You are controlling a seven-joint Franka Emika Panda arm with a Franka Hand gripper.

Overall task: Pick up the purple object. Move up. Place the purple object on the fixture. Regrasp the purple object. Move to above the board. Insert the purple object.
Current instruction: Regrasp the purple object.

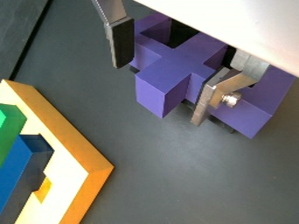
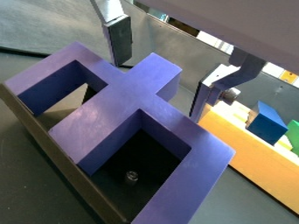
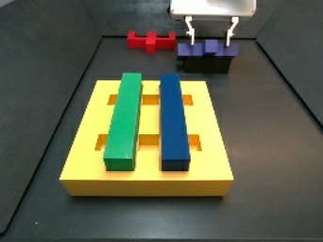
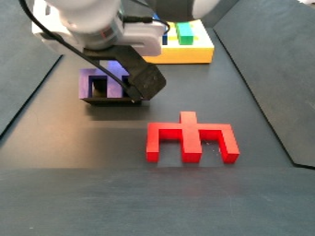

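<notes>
Wrist views: my gripper (image 1: 163,74) spread, fingers (image 1: 118,42) either side of the purple object's (image 1: 163,83) tab, contact not discernible. Purple object seated in the fixture (image 3: 206,64). Board (image 3: 149,170) well apart. Red block (image 4: 189,141) on floor.

One gripper (image 1: 166,74), purple object (image 1: 163,80), fixture (image 3: 205,64), board (image 3: 89,156), red block (image 4: 189,140); apparently two bars.

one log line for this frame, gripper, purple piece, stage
gripper: open, fingers straddling purple object's tab | purple object: on fixture | board: slot unfilled | stage: regrasp
</notes>
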